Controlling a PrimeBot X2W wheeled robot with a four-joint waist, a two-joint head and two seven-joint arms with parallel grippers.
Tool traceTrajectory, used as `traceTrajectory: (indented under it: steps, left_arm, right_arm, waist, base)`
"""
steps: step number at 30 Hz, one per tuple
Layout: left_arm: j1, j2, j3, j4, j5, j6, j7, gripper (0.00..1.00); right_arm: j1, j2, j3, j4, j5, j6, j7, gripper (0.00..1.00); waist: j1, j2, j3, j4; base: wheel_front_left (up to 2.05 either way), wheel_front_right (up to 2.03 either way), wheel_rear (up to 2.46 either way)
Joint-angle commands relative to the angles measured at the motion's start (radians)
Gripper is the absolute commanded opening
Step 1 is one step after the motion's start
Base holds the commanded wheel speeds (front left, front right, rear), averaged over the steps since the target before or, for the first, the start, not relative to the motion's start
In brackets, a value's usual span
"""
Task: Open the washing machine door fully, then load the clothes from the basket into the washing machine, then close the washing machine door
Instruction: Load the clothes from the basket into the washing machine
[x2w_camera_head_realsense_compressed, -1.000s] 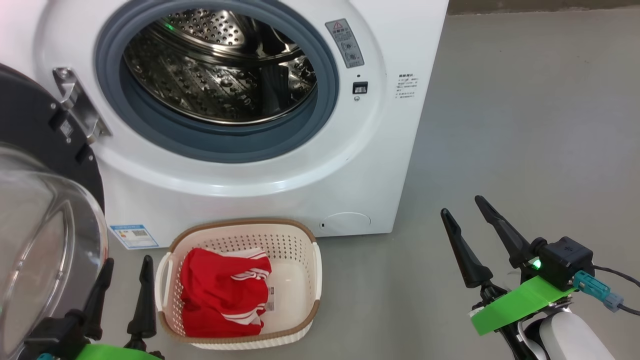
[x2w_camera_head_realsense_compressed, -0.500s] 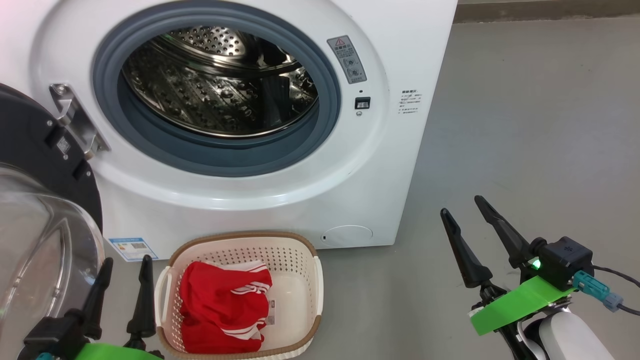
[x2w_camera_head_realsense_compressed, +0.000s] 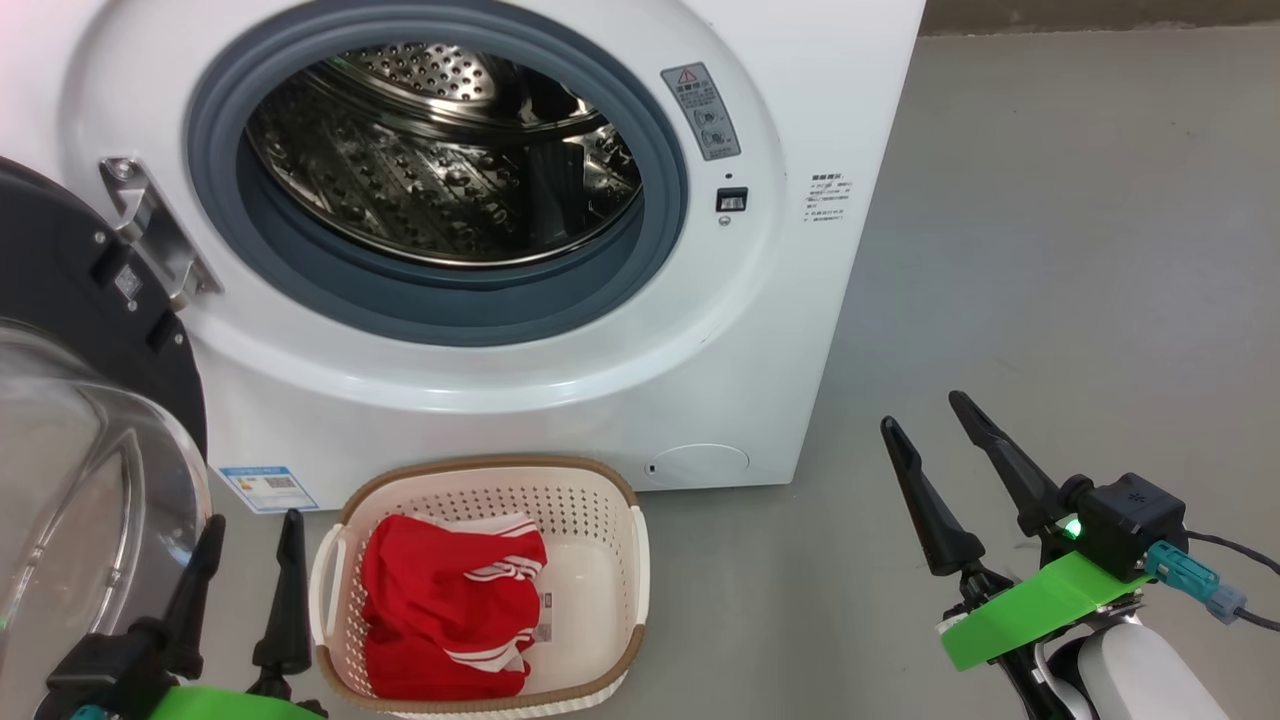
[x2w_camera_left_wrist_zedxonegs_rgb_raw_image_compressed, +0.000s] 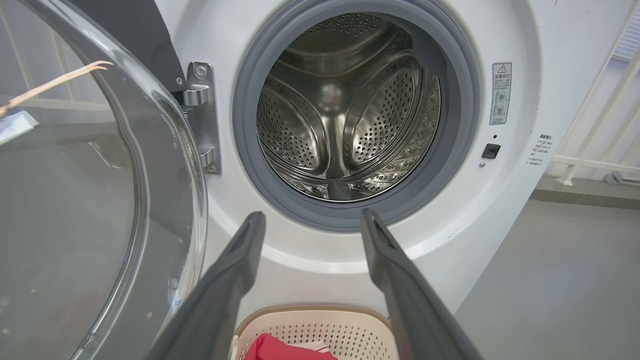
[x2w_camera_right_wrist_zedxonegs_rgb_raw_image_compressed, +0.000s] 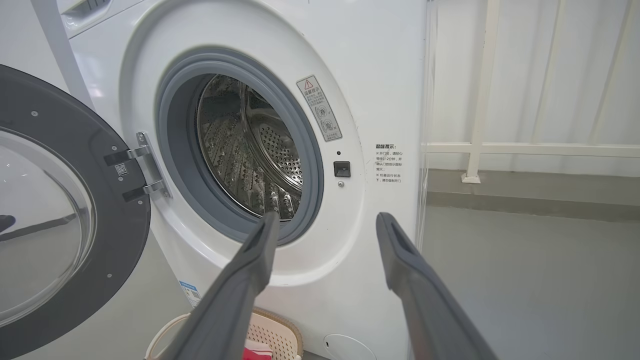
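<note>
Left fingers (x2w_camera_head_realsense_compressed: 288, 600) apart, just beside the basket (x2w_camera_head_realsense_compressed: 600, 520) of clothes (x2w_camera_head_realsense_compressed: 440, 610)

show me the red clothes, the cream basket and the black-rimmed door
bright red white-striped fabric clothes (x2w_camera_head_realsense_compressed: 430, 600), head view, middle of the heap
cream-white perforated plastic basket (x2w_camera_head_realsense_compressed: 580, 498), head view, far wall
round black-rimmed glass door (x2w_camera_right_wrist_zedxonegs_rgb_raw_image_compressed: 122, 235), right wrist view, black rim

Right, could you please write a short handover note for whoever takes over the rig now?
Left gripper: open, empty, just left of the small cream perforated plastic basket.
Right gripper: open, empty, above grey floor right of the big white front-loading washing machine.
Round black-rimmed glass door: swung open at left; steel drum empty.
Bright red white-striped clothes: in the basket, before the machine.
Done: door open. Left: load clothes, close door.
</note>
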Motion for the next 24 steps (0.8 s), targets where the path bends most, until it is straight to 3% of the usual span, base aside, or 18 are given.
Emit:
traceTrajectory:
  steps: [1,24]
  left_arm:
    - [-0.044,0.019,0.037,-0.024,-0.001,0.000,-0.012,1.00]
    - [-0.050,0.014,0.050,-0.016,0.005,-0.005,-0.012,1.00]
  right_arm:
    - [-0.012,-0.005,0.017,-0.025,-0.006,0.002,-0.012,1.00]
    - [-0.018,-0.002,0.016,-0.027,-0.008,0.002,-0.012,1.00]
  waist:
    - [0.0000,0.0000,0.001,0.000]
    - [0.0000,0.0000,0.022,-0.004]
  base:
    - [0.00,0.00,0.00]
    - [0.00,0.00,0.00]
